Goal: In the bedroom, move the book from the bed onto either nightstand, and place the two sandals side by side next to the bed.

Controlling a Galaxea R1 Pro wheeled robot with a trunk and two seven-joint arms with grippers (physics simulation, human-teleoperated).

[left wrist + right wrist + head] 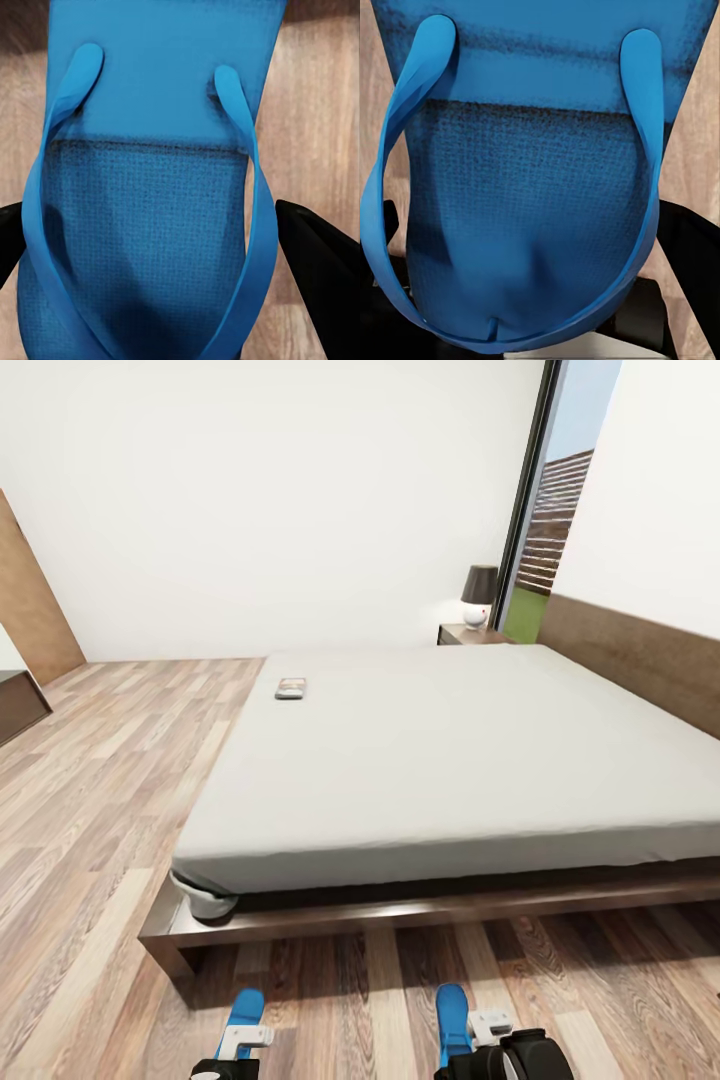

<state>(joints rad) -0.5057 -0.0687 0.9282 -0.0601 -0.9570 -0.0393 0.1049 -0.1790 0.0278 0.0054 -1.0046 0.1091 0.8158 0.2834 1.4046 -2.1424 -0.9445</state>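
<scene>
The book [290, 688] lies flat on the bed's [450, 760] pale mattress, near its far left edge. A dark nightstand [462, 634] stands at the bed's far corner. Two blue sandals [245, 1008] [452, 1015] point toward the bed's near side, low over the wood floor. My left gripper [240, 1048] [150, 210] is shut on one sandal [150, 187], with a black finger [322, 262] against each strap. My right gripper [465, 1050] [525, 225] is shut on the other sandal [532, 195], which hides most of its fingers [690, 255].
A dark-shaded lamp [479, 595] stands on the nightstand beside a tall window [545, 510]. The bed's dark platform frame [330, 925] juts out at floor level just ahead. Open plank floor [110, 780] runs along the bed's left side toward a low dark piece of furniture [18, 705].
</scene>
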